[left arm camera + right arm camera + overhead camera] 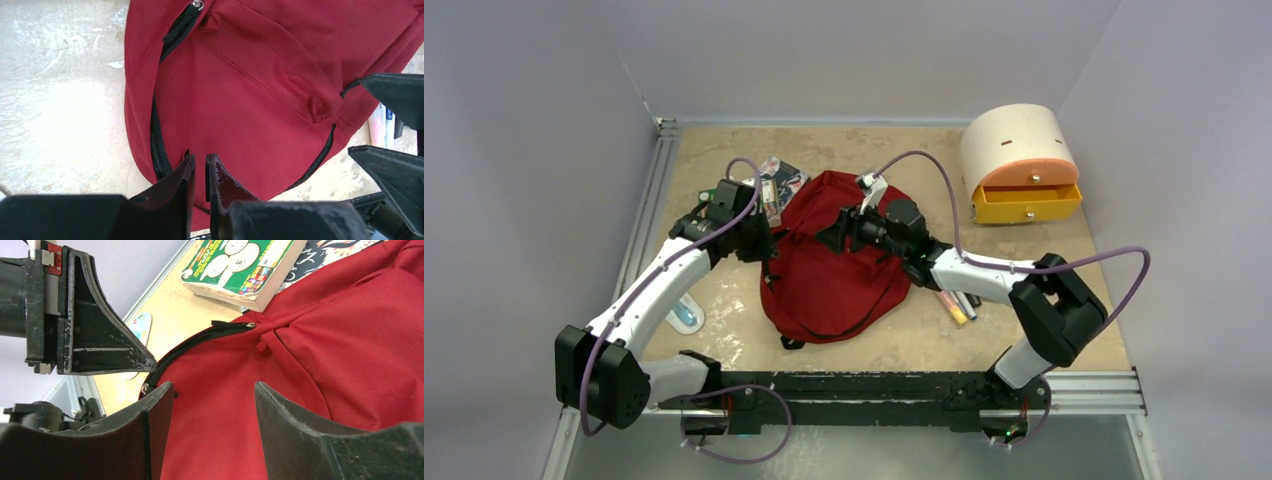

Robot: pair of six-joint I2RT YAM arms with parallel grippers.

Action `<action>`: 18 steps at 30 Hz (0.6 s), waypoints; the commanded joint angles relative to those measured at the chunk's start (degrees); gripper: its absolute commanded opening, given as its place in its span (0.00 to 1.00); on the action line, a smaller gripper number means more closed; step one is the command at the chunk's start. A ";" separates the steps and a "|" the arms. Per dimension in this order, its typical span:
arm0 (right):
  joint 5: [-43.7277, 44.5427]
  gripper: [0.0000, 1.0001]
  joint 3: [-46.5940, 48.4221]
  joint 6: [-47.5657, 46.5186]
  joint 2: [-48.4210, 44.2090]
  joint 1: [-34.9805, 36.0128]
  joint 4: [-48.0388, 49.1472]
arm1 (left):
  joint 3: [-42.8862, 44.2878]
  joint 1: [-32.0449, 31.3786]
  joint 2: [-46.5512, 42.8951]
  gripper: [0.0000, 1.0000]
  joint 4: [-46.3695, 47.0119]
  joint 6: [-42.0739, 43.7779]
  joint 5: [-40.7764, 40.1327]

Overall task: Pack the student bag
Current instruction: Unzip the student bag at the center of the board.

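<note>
The student bag (834, 265), a dark red backpack, lies flat in the middle of the table. Its black zipper (157, 142) runs along its left edge and looks shut there. My left gripper (200, 159) hovers at that left edge (759, 240). Its jaws stand a narrow gap apart with only red fabric behind them. My right gripper (212, 386) is over the upper middle of the bag (832, 235), partly open with nothing between its fingers. The two grippers face each other closely. A zipper slider (145, 388) sits by my right gripper's left finger.
Books (776, 185) lie by the bag's upper left corner, the top one green-covered (240, 265). Pens and markers (956, 305) lie right of the bag, under the right arm. A cream-and-orange drawer box (1021, 165) stands at the back right, its drawer pulled out. A light blue item (686, 316) lies at the left.
</note>
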 commanded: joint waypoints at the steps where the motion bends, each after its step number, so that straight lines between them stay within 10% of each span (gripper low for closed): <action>1: -3.91 0.59 0.46 4.13 1.65 0.40 5.15 | 2.68 -0.06 -0.60 0.15 1.26 1.48 -3.62; 18: 5.23 0.59 0.79 57.80 10.04 13.39 1.14 | 1.00 6.84 -3.37 0.29 2.63 0.22 -5.17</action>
